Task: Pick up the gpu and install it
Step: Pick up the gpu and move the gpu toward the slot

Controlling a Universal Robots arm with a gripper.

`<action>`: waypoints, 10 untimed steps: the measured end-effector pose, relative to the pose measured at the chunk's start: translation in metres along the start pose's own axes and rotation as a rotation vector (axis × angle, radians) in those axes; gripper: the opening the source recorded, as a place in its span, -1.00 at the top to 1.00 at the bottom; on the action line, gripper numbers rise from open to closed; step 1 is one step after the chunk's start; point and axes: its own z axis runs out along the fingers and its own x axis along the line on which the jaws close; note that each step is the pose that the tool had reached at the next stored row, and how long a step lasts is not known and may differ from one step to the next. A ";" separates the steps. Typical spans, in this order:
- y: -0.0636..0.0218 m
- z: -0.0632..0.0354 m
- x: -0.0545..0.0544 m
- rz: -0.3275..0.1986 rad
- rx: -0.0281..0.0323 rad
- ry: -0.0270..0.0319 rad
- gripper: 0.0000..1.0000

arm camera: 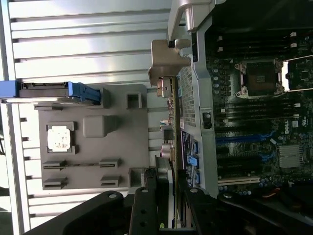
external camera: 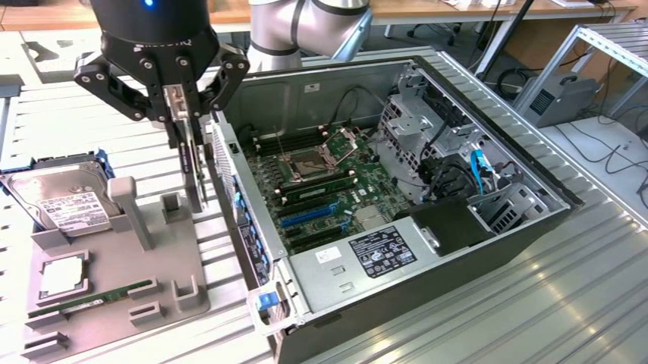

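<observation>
Gpu hangs edge-down, pinched in the gripper over the grey holder tray, just at the exterior view's left of the open case; keep it plumb, firmly clamped and clear of the case wall.

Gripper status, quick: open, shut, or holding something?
Gripper: shut on the gpu, holding it upright over the gray holder, beside the open computer case.
</observation>
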 end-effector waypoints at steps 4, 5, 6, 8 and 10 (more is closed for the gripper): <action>0.0002 0.0001 -0.003 0.000 0.0001 0.0000 0.47; 0.0003 0.0001 -0.003 0.000 0.0001 0.0000 0.47; 0.0003 0.0001 -0.004 0.000 0.0001 0.0000 0.47; 0.0004 0.0002 -0.006 0.000 0.0002 0.0001 0.47; 0.0005 0.0002 -0.007 0.000 0.0002 0.0000 0.47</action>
